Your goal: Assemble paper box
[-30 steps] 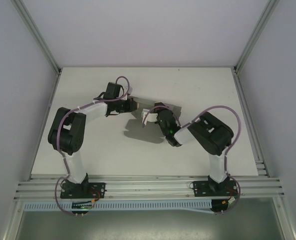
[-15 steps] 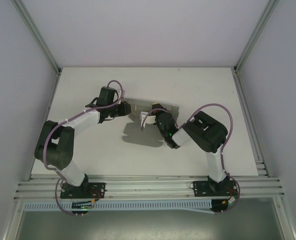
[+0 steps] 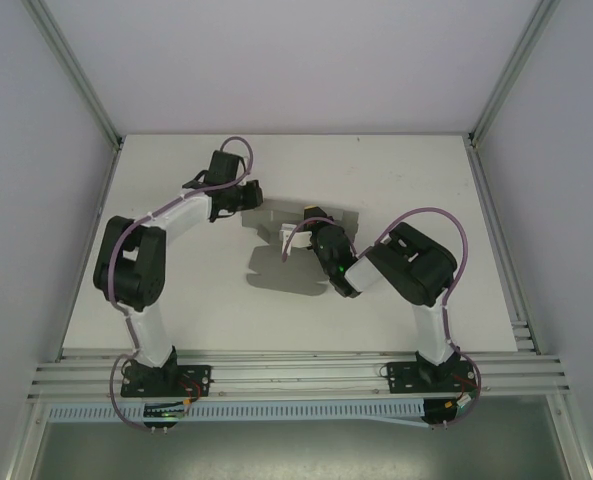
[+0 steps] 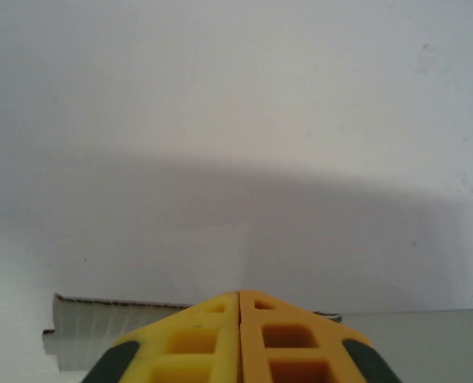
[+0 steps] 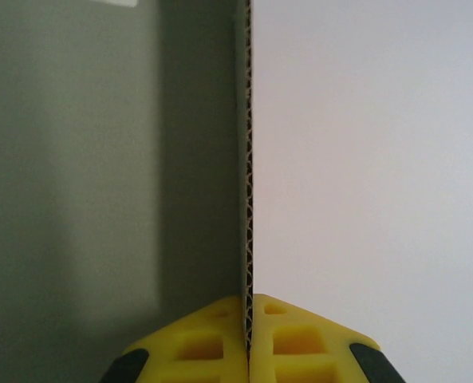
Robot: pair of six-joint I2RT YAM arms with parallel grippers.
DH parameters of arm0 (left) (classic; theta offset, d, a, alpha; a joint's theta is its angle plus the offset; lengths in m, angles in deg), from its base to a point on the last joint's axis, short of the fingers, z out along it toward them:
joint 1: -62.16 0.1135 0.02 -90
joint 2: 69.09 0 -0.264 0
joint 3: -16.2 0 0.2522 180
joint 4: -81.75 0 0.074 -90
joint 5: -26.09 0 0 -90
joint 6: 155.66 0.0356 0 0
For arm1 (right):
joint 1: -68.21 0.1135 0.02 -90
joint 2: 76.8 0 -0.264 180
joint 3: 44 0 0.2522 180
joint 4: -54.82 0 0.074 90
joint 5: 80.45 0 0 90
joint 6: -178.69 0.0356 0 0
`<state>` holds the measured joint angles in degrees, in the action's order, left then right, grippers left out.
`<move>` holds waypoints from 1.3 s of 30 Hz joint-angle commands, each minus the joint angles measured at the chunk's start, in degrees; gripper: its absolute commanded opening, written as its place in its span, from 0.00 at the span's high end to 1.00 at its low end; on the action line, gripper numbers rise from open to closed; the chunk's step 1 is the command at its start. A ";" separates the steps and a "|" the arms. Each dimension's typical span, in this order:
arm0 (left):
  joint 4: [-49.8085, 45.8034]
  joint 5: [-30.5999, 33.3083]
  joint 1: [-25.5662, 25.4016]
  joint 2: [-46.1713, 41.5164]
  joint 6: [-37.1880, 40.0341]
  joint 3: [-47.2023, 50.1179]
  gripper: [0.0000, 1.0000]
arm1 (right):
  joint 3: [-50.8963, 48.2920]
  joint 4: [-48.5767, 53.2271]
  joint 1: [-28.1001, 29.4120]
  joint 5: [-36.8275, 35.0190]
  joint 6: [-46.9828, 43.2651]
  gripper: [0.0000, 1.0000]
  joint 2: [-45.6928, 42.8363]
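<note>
Paper box [image 3: 281,222] hangs mid-counter [image 3: 206,310], card edge pinched flat in your right gripper [image 3: 295,240]. Left gripper [image 3: 256,195] no longer touches it: it's just to the box's left, shut on nothing. Fold likely needs a fresh approach

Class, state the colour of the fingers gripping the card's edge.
Yellow fingers clamping the paper box; best seen in the right wrist view.

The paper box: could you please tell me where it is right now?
The paper box is near the middle of the table in the top view, clamped edge-on in the right gripper, with the shut left gripper just to its left.
</note>
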<state>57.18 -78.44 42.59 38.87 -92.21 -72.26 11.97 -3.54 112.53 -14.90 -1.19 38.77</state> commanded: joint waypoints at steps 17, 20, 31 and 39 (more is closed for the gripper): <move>8.18 -16.98 -0.06 -1.43 -2.37 6.69 0.89 | 1.00 -0.95 0.99 -1.13 -0.14 1.00 -1.84; 12.76 -22.11 -0.75 0.04 -3.64 5.43 0.88 | 1.09 -1.39 1.21 -1.56 0.03 1.00 -1.66; 9.59 -14.87 -2.66 -3.47 -1.93 9.78 0.86 | 0.32 -0.21 0.67 -2.60 1.47 1.00 -3.60; 5.04 -2.82 1.48 -14.43 -3.94 20.71 0.67 | -0.34 -1.49 -0.18 -3.02 0.05 1.00 -4.12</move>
<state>64.83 -87.20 42.13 27.99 -95.11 -54.03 12.00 -3.04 112.55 -18.63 -0.84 36.73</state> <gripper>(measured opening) 0.315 0.056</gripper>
